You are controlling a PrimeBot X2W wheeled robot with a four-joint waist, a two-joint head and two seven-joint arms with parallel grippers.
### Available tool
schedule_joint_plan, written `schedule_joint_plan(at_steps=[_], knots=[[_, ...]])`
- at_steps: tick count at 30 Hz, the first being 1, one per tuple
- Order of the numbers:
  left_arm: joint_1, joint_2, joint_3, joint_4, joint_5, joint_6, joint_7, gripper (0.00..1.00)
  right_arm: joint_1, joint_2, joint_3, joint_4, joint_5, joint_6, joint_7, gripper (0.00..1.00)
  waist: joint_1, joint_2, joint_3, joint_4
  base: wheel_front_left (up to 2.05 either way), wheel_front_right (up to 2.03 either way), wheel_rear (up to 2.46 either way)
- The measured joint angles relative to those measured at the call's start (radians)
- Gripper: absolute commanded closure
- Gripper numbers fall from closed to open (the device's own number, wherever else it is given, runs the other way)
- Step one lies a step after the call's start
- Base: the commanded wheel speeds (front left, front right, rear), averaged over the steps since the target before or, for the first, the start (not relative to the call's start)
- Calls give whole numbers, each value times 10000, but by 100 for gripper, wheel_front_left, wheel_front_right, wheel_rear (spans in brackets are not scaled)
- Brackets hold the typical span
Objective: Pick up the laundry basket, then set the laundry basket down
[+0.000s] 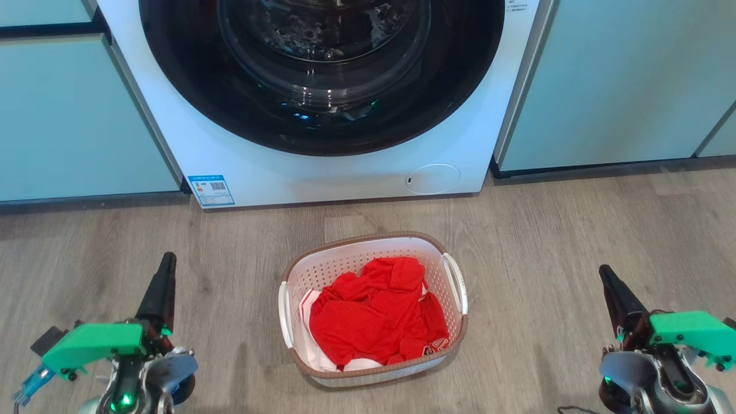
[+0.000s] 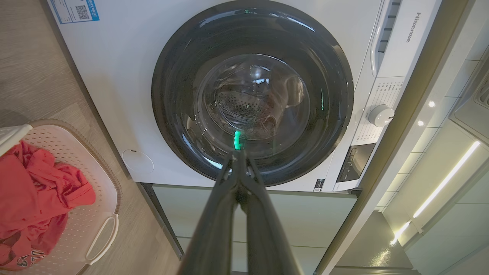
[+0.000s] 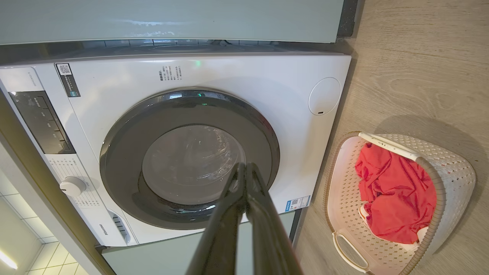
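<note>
head camera looks down at the laundry basket [image 1: 368, 237]; both wrist cameras face the washer [image 3: 244, 76] closely.

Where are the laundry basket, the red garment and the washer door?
laundry basket [image 1: 339, 267], head view, on its far perforated inner wall.
red garment [image 1: 374, 316], head view, middle of the crumpled cloth.
washer door [image 1: 322, 115], head view, lower dark glass.

A white front-loading washer [image 1: 345, 178] is standing at the far side, its dark round door [image 1: 322, 75] closed. A pale green left cabinet [image 1: 69, 115] and right cabinet [image 1: 621, 86] are flanking it. Grey wood-grain floor [image 1: 575, 230] is stretching across the near ground. Strip lights [image 2: 445, 179] are glowing higher up.
</note>
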Motion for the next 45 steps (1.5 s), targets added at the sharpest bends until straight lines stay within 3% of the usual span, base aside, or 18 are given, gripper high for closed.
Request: schedule_joint_plan(at_steps=[45], knots=[[0,0,0,0,0,0,0,100,0,0,0,0,0,0,0,100,0,0,0,0,0,0,0]])
